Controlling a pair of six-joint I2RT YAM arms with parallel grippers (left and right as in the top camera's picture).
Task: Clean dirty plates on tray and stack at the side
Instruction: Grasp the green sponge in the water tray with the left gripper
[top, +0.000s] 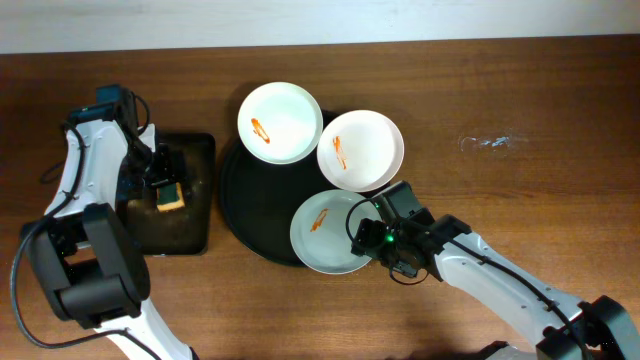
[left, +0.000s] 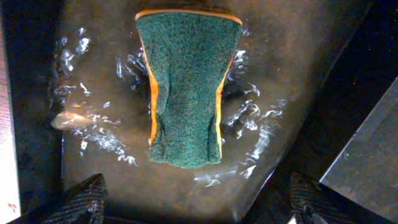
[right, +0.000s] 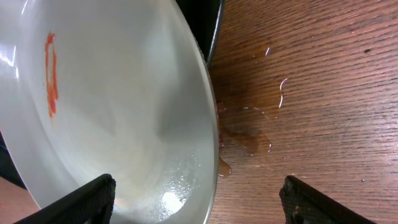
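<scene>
Three dirty plates (top: 280, 122) all on the tray (top: 240, 205), some overhanging its rim, orange smears showing. None wiped or stacked on the counter (top: 540, 90) beside the tray, so the task looks barely begun. Right tool (right: 198, 196) is wide, straddling the rim of the plate at the tray's near edge, gripping nothing. Left tool (left: 196, 202) is wide above the sponge (left: 185, 87), left of the tray.

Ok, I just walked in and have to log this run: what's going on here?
Plate cleaning, early on. The left claw hangs open over the sponge in the wet rectangular tray. The right claw is open astride the rim of the nearest plate, at the edge of the round tray. The other two plates, smeared orange, sit at its far side. Nothing is stacked aside yet.
</scene>
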